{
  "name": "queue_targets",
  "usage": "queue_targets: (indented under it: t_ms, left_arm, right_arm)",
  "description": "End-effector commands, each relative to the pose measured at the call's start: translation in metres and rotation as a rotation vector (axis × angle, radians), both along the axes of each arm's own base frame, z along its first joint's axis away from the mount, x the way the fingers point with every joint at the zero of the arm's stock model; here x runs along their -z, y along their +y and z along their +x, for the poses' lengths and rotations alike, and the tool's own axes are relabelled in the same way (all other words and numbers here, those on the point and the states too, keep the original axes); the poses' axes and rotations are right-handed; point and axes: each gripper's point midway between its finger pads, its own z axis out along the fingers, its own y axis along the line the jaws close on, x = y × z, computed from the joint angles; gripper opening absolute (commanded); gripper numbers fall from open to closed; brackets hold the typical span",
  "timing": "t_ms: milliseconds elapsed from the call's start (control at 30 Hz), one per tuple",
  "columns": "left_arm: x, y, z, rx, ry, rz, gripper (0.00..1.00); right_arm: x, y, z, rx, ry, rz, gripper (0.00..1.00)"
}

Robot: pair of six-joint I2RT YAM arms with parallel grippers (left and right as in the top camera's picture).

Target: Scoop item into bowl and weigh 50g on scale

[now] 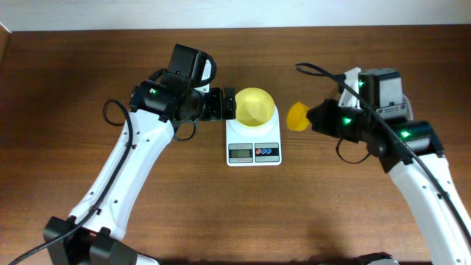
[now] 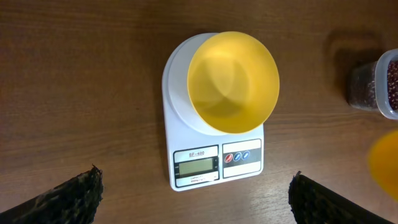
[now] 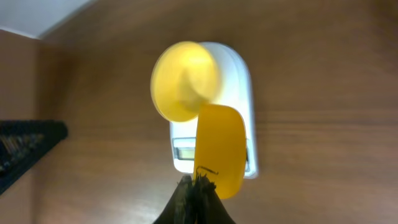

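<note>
The left end effector is hovering over the bench with its two fingers standing wide apart, gripping nothing. Just ahead of it one white scale is lying flat, and one pale yellow bowl is sitting on the scale's round platform. In the overhead view the bowl's rim is lying right at the tips of this end effector, though whether they are touching cannot be told. In the left wrist view the scale's single grey display and its three buttons, one red and two blue, are facing the end effector, nearer to it than the bowl.

Beyond the scale, off to the right of the left end effector, one clear container is showing at the frame's edge. Many small reddish-brown beans are lying heaped inside it.

The right end effector is hanging just to the right of the scale, its fingers pressed together on the handle of one bright yellow scoop. The scoop's cup is pointing away from this end effector toward the bowl. In the right wrist view it is overlapping the scale's display end, with the bowl farther ahead. What the scoop is carrying cannot be made out.
</note>
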Motion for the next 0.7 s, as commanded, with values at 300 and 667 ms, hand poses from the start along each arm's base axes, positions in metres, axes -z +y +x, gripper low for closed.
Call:
queue_targets:
  t_ms: [300,667]
  left_arm:
    - [-0.009,0.005,0.003,-0.003,-0.032,0.014,0.99]
    - [-0.009,0.004,0.001,0.002,-0.028,0.012,0.14]
  right_arm:
    - [-0.030,-0.064,-0.016,0.169,-0.001,-0.326,0.04]
    - [-0.030,-0.068,-0.015,0.158,-0.012,-0.365,0.04]
